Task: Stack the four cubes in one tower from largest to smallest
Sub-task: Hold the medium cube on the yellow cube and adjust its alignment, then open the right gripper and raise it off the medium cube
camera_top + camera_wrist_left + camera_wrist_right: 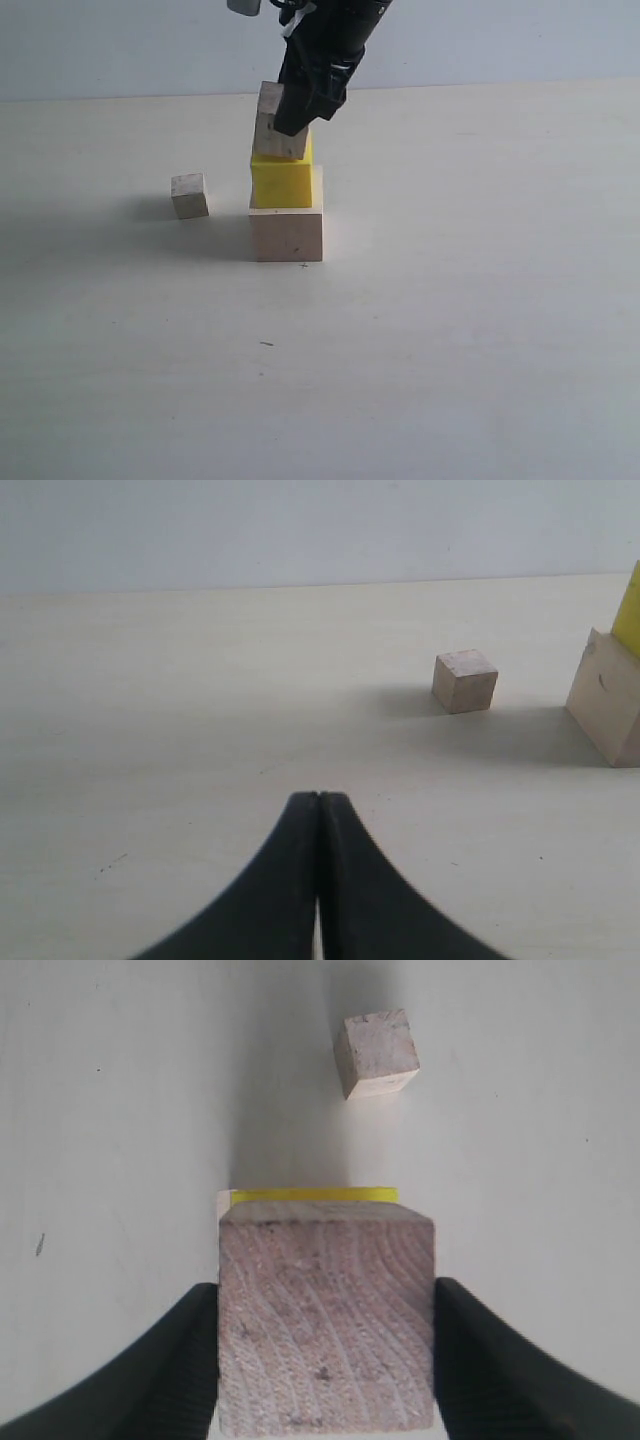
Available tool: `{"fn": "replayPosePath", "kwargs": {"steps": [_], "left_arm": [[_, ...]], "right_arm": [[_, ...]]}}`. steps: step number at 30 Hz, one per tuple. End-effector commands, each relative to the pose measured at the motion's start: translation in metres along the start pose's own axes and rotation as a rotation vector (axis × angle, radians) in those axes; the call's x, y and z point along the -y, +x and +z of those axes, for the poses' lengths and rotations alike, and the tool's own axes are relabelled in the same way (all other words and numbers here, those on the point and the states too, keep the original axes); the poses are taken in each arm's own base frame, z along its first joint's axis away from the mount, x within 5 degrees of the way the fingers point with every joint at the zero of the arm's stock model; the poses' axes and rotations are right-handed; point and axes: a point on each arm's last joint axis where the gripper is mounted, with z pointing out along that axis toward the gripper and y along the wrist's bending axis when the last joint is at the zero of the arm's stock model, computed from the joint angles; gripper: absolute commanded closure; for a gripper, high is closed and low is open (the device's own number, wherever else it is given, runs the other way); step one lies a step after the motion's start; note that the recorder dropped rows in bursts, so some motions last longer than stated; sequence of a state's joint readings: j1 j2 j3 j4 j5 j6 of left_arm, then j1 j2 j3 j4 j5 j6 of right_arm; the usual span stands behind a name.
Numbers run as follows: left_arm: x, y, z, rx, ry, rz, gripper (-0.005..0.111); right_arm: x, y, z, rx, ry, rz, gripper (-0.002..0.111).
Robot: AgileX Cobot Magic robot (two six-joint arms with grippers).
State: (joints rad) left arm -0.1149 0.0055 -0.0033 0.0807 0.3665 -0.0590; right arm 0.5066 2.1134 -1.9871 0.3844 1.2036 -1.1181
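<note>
- The large wooden cube (287, 233) stands on the table (480, 330), about midway between its left and right edges and nearer the far edge than the near one.
- The yellow cube (281, 180) sits on top of it, flush toward the left side of the larger cube's top as the exterior view shows it.
- The medium wooden cube (275, 128) is above the yellow cube and tilted. Its lower edge meets the yellow top, but whether it lies flat cannot be told.
- The right gripper (325, 1290) comes down from above, and its two black fingers (185, 1360) pinch the medium wooden cube on opposite sides.
- The tiny wooden cube (189, 195) lies alone on the table, left of the stack and apart from it.
- The left gripper (318, 802) is held well above bare table with its jaws pressed together and nothing between them. The tiny wooden cube lies ahead of it.
</note>
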Motion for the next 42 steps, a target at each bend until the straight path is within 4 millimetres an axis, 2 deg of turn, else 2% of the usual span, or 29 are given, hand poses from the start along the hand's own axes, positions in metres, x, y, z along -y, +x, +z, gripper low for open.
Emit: {"fn": "replayPosePath", "kwargs": {"steps": [1,13,19,22,42], "left_arm": [[0.0006,0.0002,0.0,0.01,0.009,-0.006,0.107],[0.0006,0.0002,0.0,0.01,0.009,-0.006,0.107],[0.0006,0.0002,0.0,0.01,0.009,-0.006,0.107],[0.0006,0.0002,0.0,0.01,0.009,-0.006,0.107],[0.0006,0.0002,0.0,0.01,0.009,-0.006,0.107]], "right_arm": [[0.0013,-0.001,-0.005,0.005,0.015,-0.011,0.063],[0.0009,-0.0016,-0.005,0.012,0.011,-0.008,0.062],[0.0011,-0.0019,-0.005,0.015,0.013,-0.007,0.046],[0.0012,-0.002,-0.005,0.016,0.014,-0.007,0.042],[0.0028,-0.0084,-0.0053,0.087,0.03,0.045,0.041]]}}
